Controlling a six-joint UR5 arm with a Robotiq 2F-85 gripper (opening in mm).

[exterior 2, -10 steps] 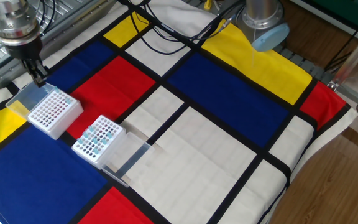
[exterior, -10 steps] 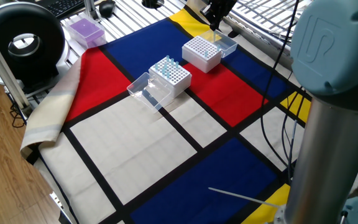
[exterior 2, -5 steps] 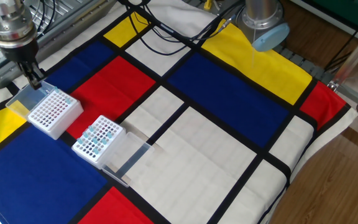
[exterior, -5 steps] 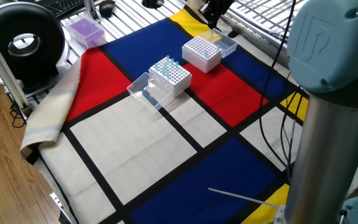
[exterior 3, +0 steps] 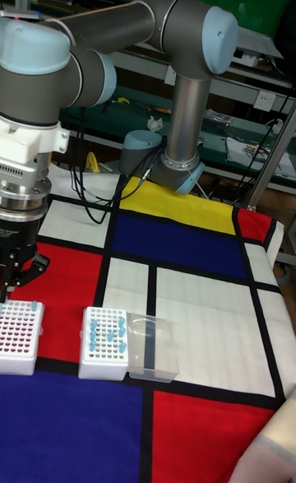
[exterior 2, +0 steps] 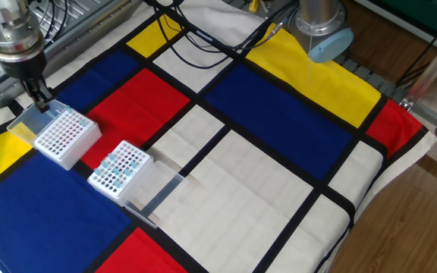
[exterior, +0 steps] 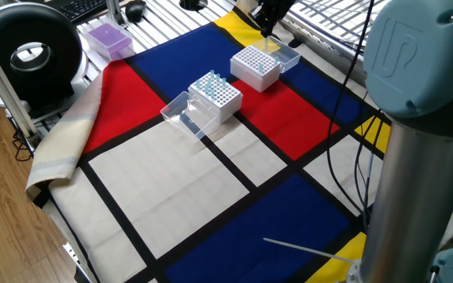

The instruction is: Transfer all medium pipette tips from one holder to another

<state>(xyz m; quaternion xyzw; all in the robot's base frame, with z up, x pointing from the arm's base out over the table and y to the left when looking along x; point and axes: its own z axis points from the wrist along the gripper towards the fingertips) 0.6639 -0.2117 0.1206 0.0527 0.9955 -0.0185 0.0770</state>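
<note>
Two white racks stand side by side on the colourful cloth. The nearer rack [exterior: 215, 95] [exterior 2: 120, 169] [exterior 3: 104, 341] holds several pale blue medium pipette tips [exterior: 213, 79] [exterior 2: 114, 163] [exterior 3: 115, 328], and its clear lid [exterior: 181, 115] lies open beside it. The farther rack [exterior: 255, 66] [exterior 2: 67, 136] [exterior 3: 18, 336] shows mostly bare holes. My gripper [exterior: 266, 31] [exterior 2: 44, 98] [exterior 3: 12, 285] hangs just above that rack's far edge, by its open lid [exterior: 287, 55]. Its fingers are pressed together. A thin pale sliver hangs below them, which looks like one tip.
A purple box [exterior: 107, 39] and a black round device [exterior: 28, 49] stand off the cloth's far left corner. Cables [exterior 2: 211, 38] run across the cloth near the arm's base [exterior 2: 321, 30]. A metal grid shelf [exterior: 329, 23] lies behind the racks.
The gripper has shifted slightly down and away from the nearer rack, staying over the farther rack's far edge. The racks have not moved.
</note>
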